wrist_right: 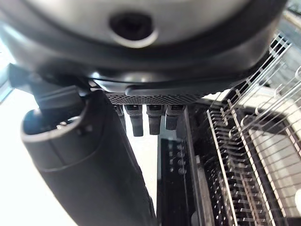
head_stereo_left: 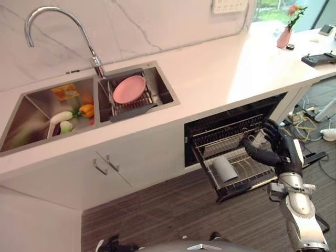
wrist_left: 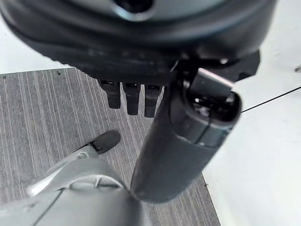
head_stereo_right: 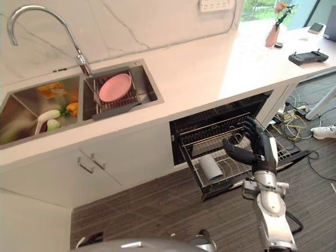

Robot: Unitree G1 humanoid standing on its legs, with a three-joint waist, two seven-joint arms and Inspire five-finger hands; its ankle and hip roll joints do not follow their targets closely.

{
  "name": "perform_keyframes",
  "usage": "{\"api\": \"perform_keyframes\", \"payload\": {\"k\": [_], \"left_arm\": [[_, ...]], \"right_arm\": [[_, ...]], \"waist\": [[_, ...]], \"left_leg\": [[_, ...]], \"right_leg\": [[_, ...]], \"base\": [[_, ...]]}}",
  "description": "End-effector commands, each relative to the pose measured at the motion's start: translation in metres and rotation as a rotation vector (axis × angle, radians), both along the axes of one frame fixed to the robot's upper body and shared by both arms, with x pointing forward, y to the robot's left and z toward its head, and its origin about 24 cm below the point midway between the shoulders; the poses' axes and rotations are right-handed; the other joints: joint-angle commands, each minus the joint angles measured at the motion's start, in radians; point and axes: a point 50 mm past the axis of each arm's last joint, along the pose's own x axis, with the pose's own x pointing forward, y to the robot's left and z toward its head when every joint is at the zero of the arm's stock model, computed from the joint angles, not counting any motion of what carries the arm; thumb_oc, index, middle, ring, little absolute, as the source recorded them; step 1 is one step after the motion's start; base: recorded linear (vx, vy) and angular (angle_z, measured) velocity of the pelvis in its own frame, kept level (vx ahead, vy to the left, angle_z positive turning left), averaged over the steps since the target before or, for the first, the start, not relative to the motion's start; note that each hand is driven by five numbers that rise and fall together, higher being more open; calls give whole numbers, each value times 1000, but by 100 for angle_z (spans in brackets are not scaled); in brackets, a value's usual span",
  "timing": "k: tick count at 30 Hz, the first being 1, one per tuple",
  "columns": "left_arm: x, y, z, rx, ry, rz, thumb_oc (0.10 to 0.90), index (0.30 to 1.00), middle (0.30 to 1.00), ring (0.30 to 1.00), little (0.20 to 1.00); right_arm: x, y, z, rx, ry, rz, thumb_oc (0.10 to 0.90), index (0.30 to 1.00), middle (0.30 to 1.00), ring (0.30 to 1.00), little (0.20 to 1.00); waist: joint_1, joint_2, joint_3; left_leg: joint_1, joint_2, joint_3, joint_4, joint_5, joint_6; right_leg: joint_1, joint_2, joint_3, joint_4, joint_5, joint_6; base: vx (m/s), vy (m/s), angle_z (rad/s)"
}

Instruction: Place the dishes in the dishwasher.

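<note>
**Here, right hand over the pulled-out rack**

The dishwasher (head_stereo_left: 231, 123) stands open under the counter (head_stereo_left: 210, 68), its wire rack (head_stereo_left: 236, 163) drawn out with a white cup (head_stereo_left: 226, 169) lying on its side in it. The right hand (head_stereo_left: 277, 149) hovers over the rack, fingers loosely spread, thumb out, holding nothing. A pink plate (head_stereo_left: 129, 89) sits in a small drying rack (head_stereo_left: 137, 102) in the right basin of the sink (head_stereo_left: 37, 134), below the tap (head_stereo_left: 58, 31); vegetables (head_stereo_left: 71, 113) lie in the left basin. The left hand (wrist_left: 181, 136) hangs over the floor (wrist_left: 42, 108), fingers straight, empty.
</note>
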Motion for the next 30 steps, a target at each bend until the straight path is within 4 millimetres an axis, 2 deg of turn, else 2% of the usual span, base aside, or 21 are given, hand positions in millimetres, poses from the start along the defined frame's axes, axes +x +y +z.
{"api": "perform_keyframes", "payload": {"k": [1, 2, 3, 4, 6, 7, 8, 9, 10, 13, 15, 16, 17, 18, 20, 24, 26, 27, 28, 29, 30], "left_arm": [[24, 13, 8, 74, -58, -96, 800, 900, 900, 900, 900], [24, 13, 8, 74, -59, -97, 800, 900, 900, 900, 900], [37, 7, 10, 65, -95, -130, 800, 900, 900, 900, 900], [64, -1, 16, 53, -180, -198, 800, 900, 900, 900, 900], [73, -4, 19, 49, -209, -215, 800, 900, 900, 900, 900], [82, -5, 22, 42, -233, -222, 800, 900, 900, 900, 900], [83, -5, 23, 43, -234, -220, 800, 900, 900, 900, 900], [82, -2, 22, 42, -222, -201, 800, 900, 900, 900, 900], [83, -2, 22, 42, -223, -200, 800, 900, 900, 900, 900], [73, -3, 17, 35, -176, -203, 800, 900, 900, 900, 900], [59, -2, 12, 23, -123, -192, 800, 900, 900, 900, 900], [56, -1, 11, 26, -110, -185, 800, 900, 900, 900, 900], [56, 0, 11, 26, -109, -184, 800, 900, 900, 900, 900], [51, 1, 10, 28, -88, -162, 800, 900, 900, 900, 900], [48, 2, 9, 27, -81, -151, 800, 900, 900, 900, 900], [39, -4, 6, -6, -63, -161, 800, 900, 900, 900, 900], [34, -4, 5, -47, -83, -35, 800, 900, 900, 900, 900], [35, 0, 6, -66, -123, 131, 800, 900, 900, 900, 900], [35, 0, 6, -66, -124, 132, 800, 900, 900, 900, 900], [39, 0, 7, -73, -149, 163, 800, 900, 900, 900, 900], [49, 0, 10, -65, -186, 139, 800, 900, 900, 900, 900]], "right_arm": [[32, 30, 83, 69, -452, 195, 800, 900, 900, 900, 900], [32, 30, 83, 69, -453, 194, 800, 900, 900, 900, 900], [35, 31, 84, 95, -464, 193, 800, 900, 900, 900, 900], [39, 34, 85, 130, -471, 191, 800, 900, 900, 900, 900], [43, 33, 86, 139, -473, 182, 800, 900, 900, 900, 900], [48, 36, 88, 170, -490, 179, 800, 900, 900, 900, 900], [48, 36, 89, 170, -492, 180, 800, 900, 900, 900, 900], [50, 40, 93, 195, -519, 188, 800, 900, 900, 900, 900], [50, 40, 93, 195, -520, 188, 800, 900, 900, 900, 900], [49, 38, 97, 209, -540, 185, 800, 900, 900, 900, 900], [45, 28, 98, 203, -555, 146, 800, 900, 900, 900, 900], [44, 26, 97, 205, -557, 134, 800, 900, 900, 900, 900], [44, 26, 97, 206, -556, 135, 800, 900, 900, 900, 900], [40, 22, 94, 202, -550, 115, 800, 900, 900, 900, 900], [39, 22, 92, 201, -542, 112, 800, 900, 900, 900, 900], [34, 19, 90, 145, -512, 120, 800, 900, 900, 900, 900], [35, 21, 93, 100, -502, 141, 800, 900, 900, 900, 900], [35, 23, 94, 85, -493, 162, 800, 900, 900, 900, 900], [35, 23, 94, 85, -493, 162, 800, 900, 900, 900, 900], [35, 24, 95, 73, -488, 170, 800, 900, 900, 900, 900], [35, 24, 96, 39, -479, 178, 800, 900, 900, 900, 900]], "waist": [[36, -64, -21], [35, -67, -20], [40, -75, -18], [48, -90, -14], [52, -103, -9], [50, -109, 5], [52, -114, 7], [42, -115, 19], [45, -117, 19], [18, -118, 24], [8, -111, 17], [0, -119, 19], [-1, -112, 16], [-17, -123, 19], [-17, -125, 16], [-16, -121, -5], [-7, -121, 0], [2, -136, 9], [0, -134, 9], [2, -140, 14], [11, -159, 27]], "left_leg": [[-12, -65, -20, 41, -44, 52], [-13, -70, -21, 42, -47, 56], [-22, -105, -44, 54, -75, 78], [-36, -160, -71, 87, -122, 117], [-42, -195, -85, 107, -150, 145], [-28, -242, -115, 117, -182, 190], [-27, -248, -112, 117, -185, 193], [0, -272, -125, 102, -198, 224], [1, -275, -121, 100, -199, 225], [42, -296, -119, 55, -182, 238], [89, -307, -146, 15, -209, 227], [89, -308, -139, 16, -199, 224], [98, -303, -153, 13, -213, 221], [104, -309, -153, 20, -210, 216], [112, -315, -157, 26, -222, 214], [101, -309, -176, 128, -267, 191], [43, -279, -175, 273, -225, 143], [-37, -250, -186, 460, -162, 81], [-42, -246, -189, 468, -165, 79], [-69, -228, -186, 532, -139, 56], [-121, -216, -189, 618, -82, 24]], "right_leg": [[-20, -136, 0, 73, -82, 68], [-21, -142, -2, 76, -82, 72], [-17, -177, -3, 107, -75, 80], [-15, -231, 2, 191, -77, 81], [-27, -268, 18, 256, -79, 90], [-65, -299, 71, 409, -49, 79], [-75, -308, 79, 424, -55, 82], [-140, -279, 133, 542, -41, 88], [-149, -283, 141, 552, -45, 89], [-251, -162, 180, 517, -72, 52], [-274, -117, 157, 383, -95, 66], [-293, -118, 148, 326, -61, 59], [-287, -109, 161, 327, -76, 72], [-310, -109, 188, 287, -29, 72], [-301, -106, 188, 273, -30, 69], [-226, -92, 143, 213, -47, 49], [-182, -78, 135, 195, -72, 25], [-145, -67, 138, 181, -93, -4], [-145, -65, 136, 181, -93, -5], [-131, -56, 137, 182, -112, -22], [-110, -54, 141, 186, -136, -48]], "base": [[86, 406, 45], [88, 426, 40], [123, 444, 52], [169, 577, 60], [156, 426, 65], [128, 278, 60], [272, 466, 65], [138, 212, 34], [231, 280, 23], [212, 92, 11], [363, -38, 3], [151, -66, 5], [186, -151, 16], [163, -95, 34], [166, -141, 39], [228, -247, 22], [136, -305, 21], [108, -306, 7], [103, -292, -8], [92, -246, -18], [92, -246, -25]]}}
